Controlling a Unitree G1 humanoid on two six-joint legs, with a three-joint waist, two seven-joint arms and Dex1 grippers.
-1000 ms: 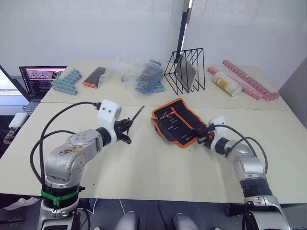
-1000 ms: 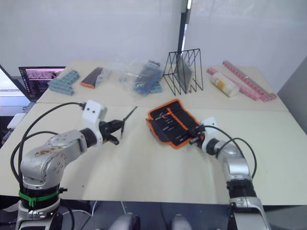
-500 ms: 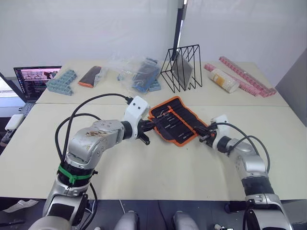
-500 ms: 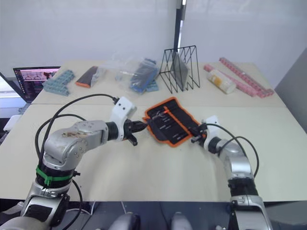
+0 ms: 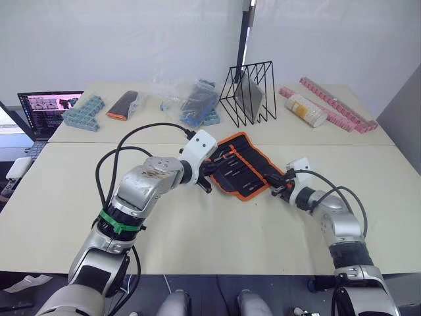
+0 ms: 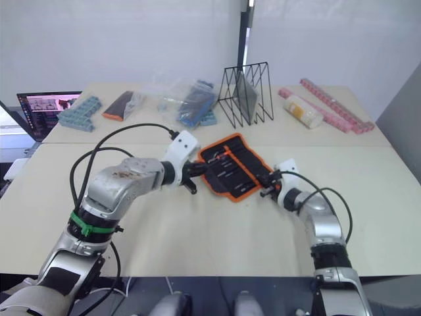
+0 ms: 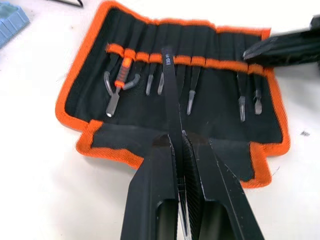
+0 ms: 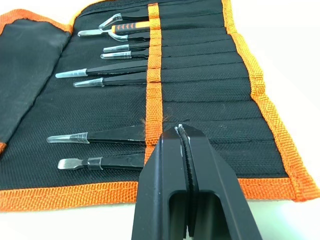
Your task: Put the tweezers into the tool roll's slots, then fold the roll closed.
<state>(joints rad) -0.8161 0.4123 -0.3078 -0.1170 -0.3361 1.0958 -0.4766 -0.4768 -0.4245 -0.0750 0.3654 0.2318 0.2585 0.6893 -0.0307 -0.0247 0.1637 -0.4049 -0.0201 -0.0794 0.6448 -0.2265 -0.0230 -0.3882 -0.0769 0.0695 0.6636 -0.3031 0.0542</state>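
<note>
Item: tool roll [image 5: 240, 166] — lies open and flat on the tabletop [image 5: 197, 230], inner face up, orange edging all round, between the two hands. Its slots [image 7: 200, 75] run in a row under an orange band; most already carry tweezers, tips showing below the band.

Left hand [image 7: 178, 145] — fingers pressed together, pinching one of the tweezers [image 7: 171, 95]. This pair points straight ahead of the hand, its long axis running across the roll's near flap toward the orange band, roughly in line with the slots and over a gap among the filled pockets. Judgement: the coming move turns on keeping that axis parallel to the pocket and sliding forward under the band.

Right hand [image 8: 183, 135] — fingers pressed together, nothing between them, tips touching or just above the fabric near the roll's far end, apparently steadying it.

Nearby: wire rack [image 5: 251, 93], plastic bags [image 5: 191, 99], blue trays [image 5: 85, 112], laptop [image 5: 46, 108], pink strips [image 5: 339, 108] — all well apart. The neighbouring seated tweezers lie just beside the target gap and could be nudged.
</note>
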